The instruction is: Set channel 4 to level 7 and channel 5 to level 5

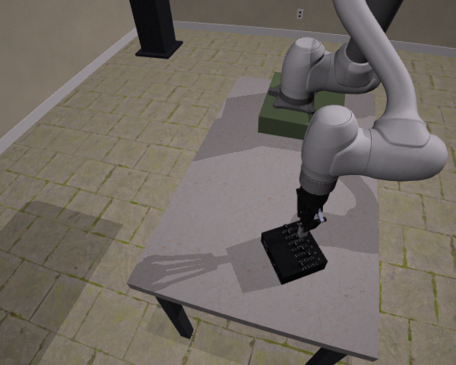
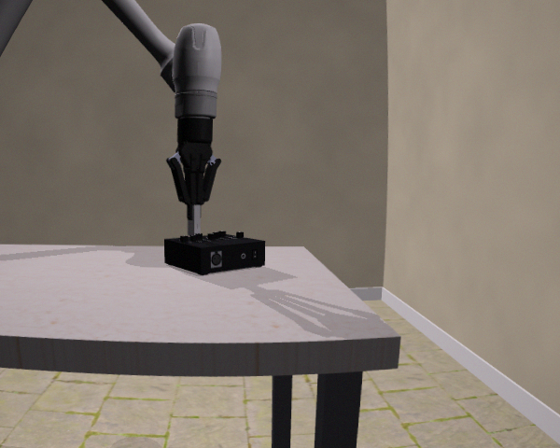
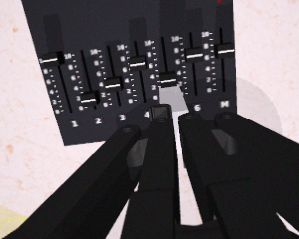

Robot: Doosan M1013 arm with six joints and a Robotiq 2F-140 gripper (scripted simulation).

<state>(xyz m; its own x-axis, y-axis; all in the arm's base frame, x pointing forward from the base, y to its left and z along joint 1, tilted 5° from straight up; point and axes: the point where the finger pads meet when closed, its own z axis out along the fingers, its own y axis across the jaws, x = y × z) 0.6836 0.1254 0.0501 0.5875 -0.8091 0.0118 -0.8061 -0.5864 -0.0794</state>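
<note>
On the table, left to right in our wrist view:
Fader 1 (image 3: pixel 50 58): we see its cap high in the slot, near the top of the scale.
Fader 2 (image 3: pixel 89 98): its cap sits low, close to the bottom marks.
Fader 3 (image 3: pixel 113 83): its cap rests in the lower-middle part of the scale.
Fader 4 (image 3: pixel 137 62): its cap stands in the upper part of the scale; we cannot read the exact mark.
Fader 5 (image 3: pixel 167 78): its cap lies in the lower part of the scale, straight ahead of our fingertips and apart from them.
Fader 6 (image 3: pixel 194 53): its cap is high.
Master fader (image 3: pixel 224 49): its cap is high, beside fader 6.
Gripper (image 3: pixel 170 116): we have the fingers drawn fully together with nothing between them, tips pointing down over the label row between the 4 and the 6.
Lighting desk (image 1: pixel 293 253): we find the black box on the grey table (image 1: pixel 220 220), toward its near right part, with the claw (image 2: pixel 193 222) upright over its end nearest the arm.
Green base block (image 1: pixel 287 122): it carries the arm's foot at the far end of the table.
</note>
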